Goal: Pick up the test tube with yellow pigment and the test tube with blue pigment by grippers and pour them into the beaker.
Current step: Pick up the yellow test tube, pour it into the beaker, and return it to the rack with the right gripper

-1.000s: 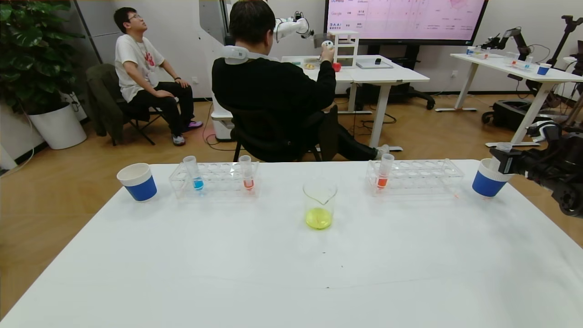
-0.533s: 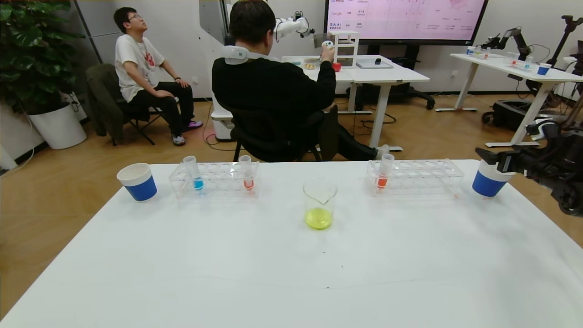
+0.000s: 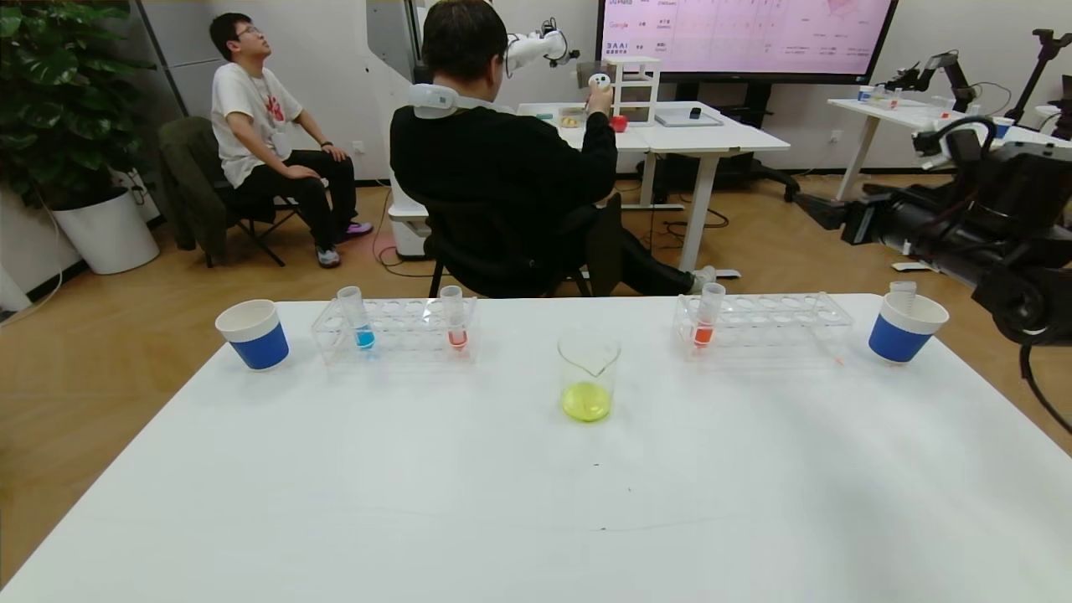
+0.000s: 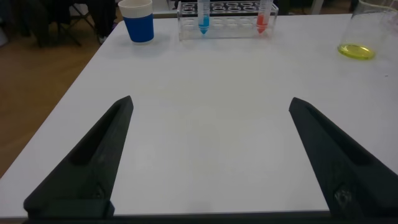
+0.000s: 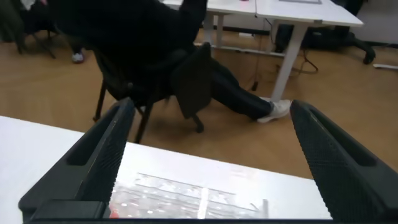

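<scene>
The beaker [image 3: 587,376] stands mid-table with yellow-green liquid at its bottom; it also shows in the left wrist view [image 4: 364,31]. The test tube with blue pigment [image 3: 361,321] stands upright in the left rack [image 3: 394,328], also seen in the left wrist view [image 4: 203,17]. No tube holding yellow liquid shows; a clear empty tube [image 3: 903,290] stands in the right blue cup [image 3: 903,327]. My right gripper [image 3: 811,206] is open and empty, raised above and behind the right rack [image 3: 764,321]. My left gripper [image 4: 211,101] is open and empty over the table's near left part.
Orange-red tubes stand in the left rack [image 3: 456,322] and in the right rack [image 3: 705,321]. A second blue cup [image 3: 253,333] sits at the far left. People sit beyond the table's far edge.
My right gripper has let go of the empty tube, which now stands in the right cup. The gripper has risen and swung left, away from the cup.
</scene>
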You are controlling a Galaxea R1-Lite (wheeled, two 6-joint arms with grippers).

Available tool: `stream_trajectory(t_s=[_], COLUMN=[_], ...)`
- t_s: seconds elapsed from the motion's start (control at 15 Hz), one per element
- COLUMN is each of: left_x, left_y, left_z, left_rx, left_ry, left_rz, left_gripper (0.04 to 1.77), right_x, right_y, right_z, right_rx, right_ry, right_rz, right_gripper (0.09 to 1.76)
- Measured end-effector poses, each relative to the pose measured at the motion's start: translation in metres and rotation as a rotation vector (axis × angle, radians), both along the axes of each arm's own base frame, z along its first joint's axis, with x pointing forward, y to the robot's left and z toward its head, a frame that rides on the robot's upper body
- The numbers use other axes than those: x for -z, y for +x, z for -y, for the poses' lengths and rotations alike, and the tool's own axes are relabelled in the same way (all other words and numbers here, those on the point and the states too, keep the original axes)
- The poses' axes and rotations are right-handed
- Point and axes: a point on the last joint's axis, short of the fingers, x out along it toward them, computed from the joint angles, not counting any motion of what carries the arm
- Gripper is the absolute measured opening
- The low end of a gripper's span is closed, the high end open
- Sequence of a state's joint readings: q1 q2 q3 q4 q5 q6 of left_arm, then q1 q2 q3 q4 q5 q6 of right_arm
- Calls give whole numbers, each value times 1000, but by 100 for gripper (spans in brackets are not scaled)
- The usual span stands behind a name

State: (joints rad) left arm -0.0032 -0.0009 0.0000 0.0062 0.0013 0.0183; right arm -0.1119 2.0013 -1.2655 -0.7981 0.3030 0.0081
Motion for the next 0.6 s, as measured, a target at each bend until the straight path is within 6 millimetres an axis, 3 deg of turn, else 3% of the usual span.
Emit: stream_trajectory(t_s=[0.13, 0.27, 0.6], left_x=[0, 0, 0], left_y=[0, 0, 0], left_z=[0, 0, 0], left_rx=[0, -2, 0], left_ry=[0, 0, 0], left_rz=[0, 0, 0], left_gripper=[175, 175, 175], right_x=[-20, -39, -89], right_y=[-22, -55, -185], right_z=[-32, -50, -57], right_rx=[-23, -56, -92], right_ry=[1, -1, -14], right_rz=[33, 66, 247], right_gripper=[174, 174, 174])
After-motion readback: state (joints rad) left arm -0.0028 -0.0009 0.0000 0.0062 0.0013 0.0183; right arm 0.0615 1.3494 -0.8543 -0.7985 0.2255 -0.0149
